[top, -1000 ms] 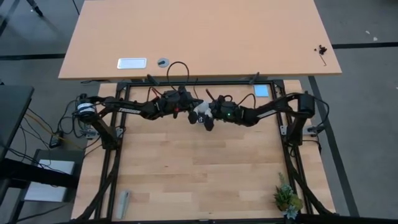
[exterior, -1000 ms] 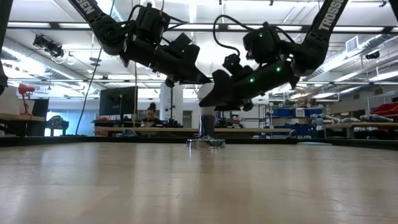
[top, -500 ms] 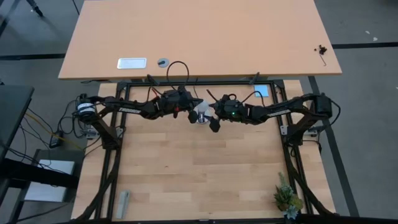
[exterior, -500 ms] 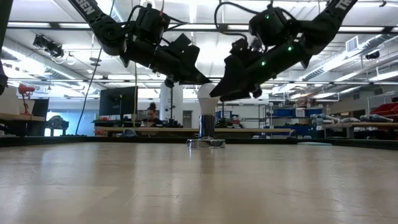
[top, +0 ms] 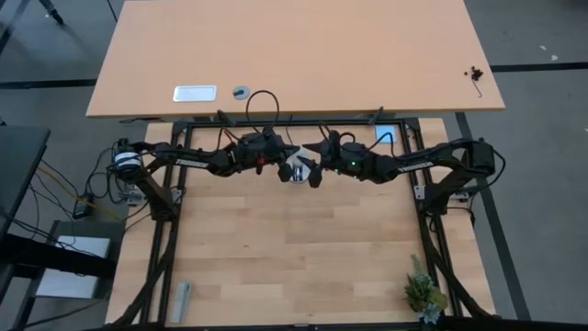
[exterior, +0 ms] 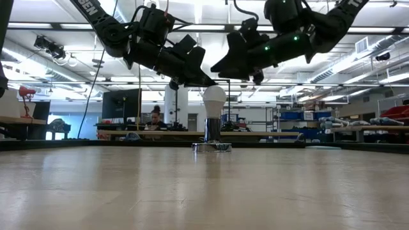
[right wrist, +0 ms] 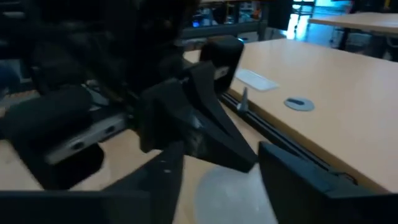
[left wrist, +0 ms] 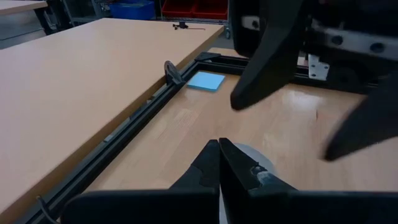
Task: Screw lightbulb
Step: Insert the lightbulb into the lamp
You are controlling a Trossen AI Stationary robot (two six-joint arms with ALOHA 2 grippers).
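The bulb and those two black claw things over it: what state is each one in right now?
lightbulb: upright in the socket base, not held by either gripper.
left gripper: shut, empty, tip next to the bulb's top.
right gripper: open, empty, hanging just above the bulb.
socket base: standing on the table.

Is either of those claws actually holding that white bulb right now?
No. The lightbulb stands alone in its socket. The right end effector hangs open above it; the left end effector is shut beside it, empty.
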